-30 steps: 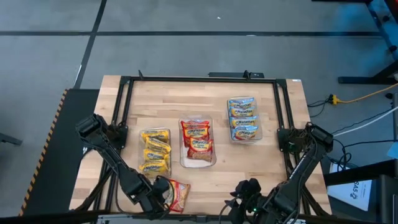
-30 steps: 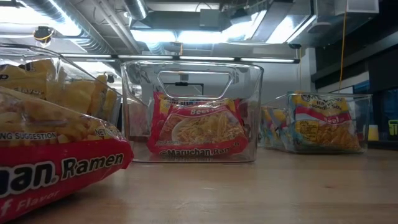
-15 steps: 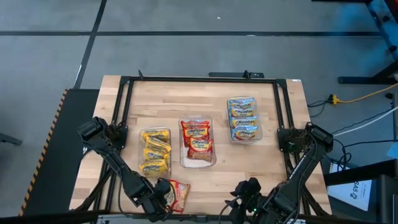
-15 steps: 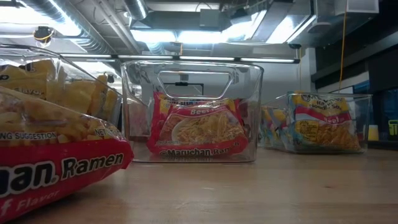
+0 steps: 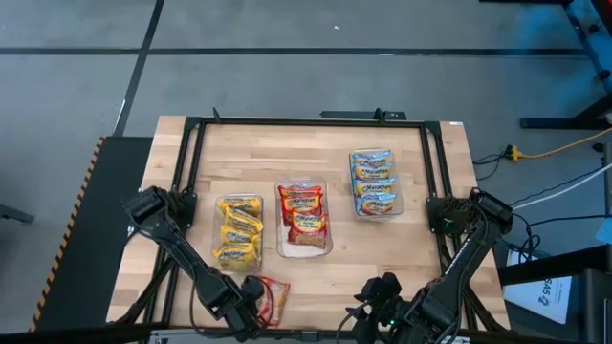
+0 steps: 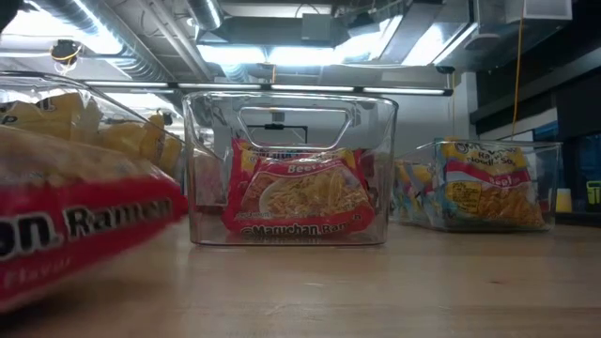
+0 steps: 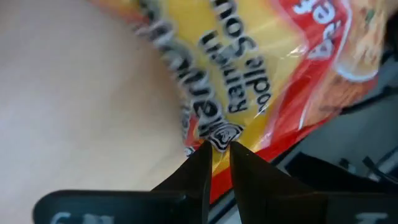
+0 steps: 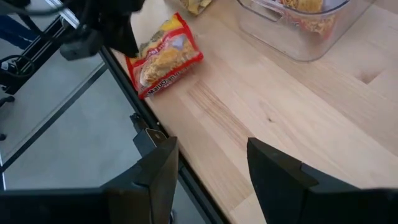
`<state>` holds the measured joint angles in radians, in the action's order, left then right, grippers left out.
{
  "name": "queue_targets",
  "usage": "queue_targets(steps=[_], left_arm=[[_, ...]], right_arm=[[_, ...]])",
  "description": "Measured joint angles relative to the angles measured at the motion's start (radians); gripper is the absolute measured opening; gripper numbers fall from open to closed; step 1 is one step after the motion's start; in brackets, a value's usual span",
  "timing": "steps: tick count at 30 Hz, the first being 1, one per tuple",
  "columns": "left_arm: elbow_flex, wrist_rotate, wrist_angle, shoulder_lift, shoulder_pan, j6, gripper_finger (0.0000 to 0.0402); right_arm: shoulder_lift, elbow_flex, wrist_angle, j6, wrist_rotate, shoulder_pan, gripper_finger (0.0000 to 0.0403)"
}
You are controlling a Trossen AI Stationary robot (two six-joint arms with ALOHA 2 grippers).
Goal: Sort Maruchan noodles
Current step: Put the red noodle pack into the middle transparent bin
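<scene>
Since a moment ago, the red packet [image 5: 272,295] has shifted and turned a little, nudged by the left hand [image 7: 217,149], which presses on its edge. The right hand [image 8: 208,165] waits half open, raised by the near edge, holding nothing. This looks like the pick-up step for the last loose noodles. Next, I think the packet must be lifted and carried to the middle tray [image 5: 328,244], where the other red packets [image 5: 302,212] lie.

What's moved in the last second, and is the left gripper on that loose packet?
The left gripper, at the red packet's edge but not yet gripping it, has nudged and turned it a little. The right gripper stayed open and parked. The three trays kept their places.
</scene>
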<state>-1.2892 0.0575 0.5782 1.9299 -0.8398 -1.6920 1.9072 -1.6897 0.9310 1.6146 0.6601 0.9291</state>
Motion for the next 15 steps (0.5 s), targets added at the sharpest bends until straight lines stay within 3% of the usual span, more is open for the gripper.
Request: queue_targets(steps=[4, 10, 15], left_arm=[[0.000, -0.049, -0.040, 0.031, 0.000, 0.017, 0.0050], [0.000, -0.032, -0.037, 0.020, 0.000, 0.077, 0.0006], [-0.033, -0.019, -0.036, -0.006, 0.006, 0.132, 0.0001]], right_arm=[[0.000, 0.000, 0.001, 0.000, 0.000, 0.000, 0.0188], [0.000, 0.000, 0.008, 0.000, 0.000, 0.000, 0.0188], [0.000, 0.000, 0.008, -0.024, 0.001, 0.000, 0.0188]])
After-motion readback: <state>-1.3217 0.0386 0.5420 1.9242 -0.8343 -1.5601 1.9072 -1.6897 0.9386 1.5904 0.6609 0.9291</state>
